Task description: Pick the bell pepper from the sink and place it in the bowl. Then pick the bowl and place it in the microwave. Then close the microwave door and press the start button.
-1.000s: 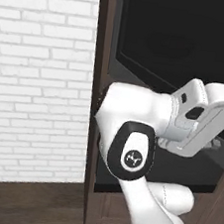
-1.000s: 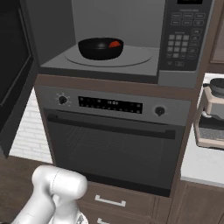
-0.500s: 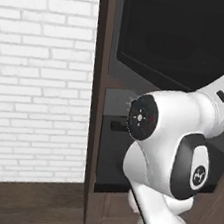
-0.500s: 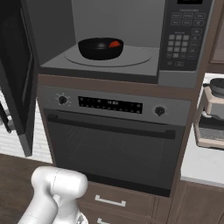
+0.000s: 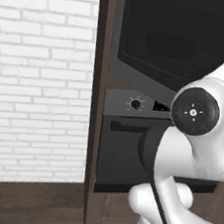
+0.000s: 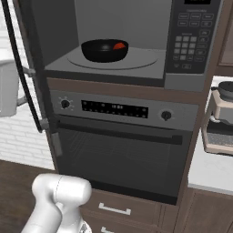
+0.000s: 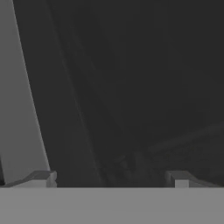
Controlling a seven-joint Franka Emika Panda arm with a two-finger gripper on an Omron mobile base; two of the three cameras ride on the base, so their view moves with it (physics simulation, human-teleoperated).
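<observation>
The gripper (image 7: 109, 181) is pressed up close to the microwave door (image 7: 144, 87), so the hand view is mostly dark glass. Just the tops of its two fingertips (image 7: 41, 178) show, wide apart, with nothing between them. The big white arm (image 5: 194, 145) covers part of the oven (image 6: 123, 150) in the left base view.

The microwave (image 6: 136, 45) is open. The black bowl (image 6: 104, 50) sits on the round plate inside, and a bit of the red bell pepper (image 6: 119, 45) peeks over its rim. The door swings out at the left, seen edge on.

There is a white brick wall (image 5: 39, 74), a dark wood floor (image 5: 26, 205), and a coffee machine (image 6: 220, 118) on the right, cut off.
</observation>
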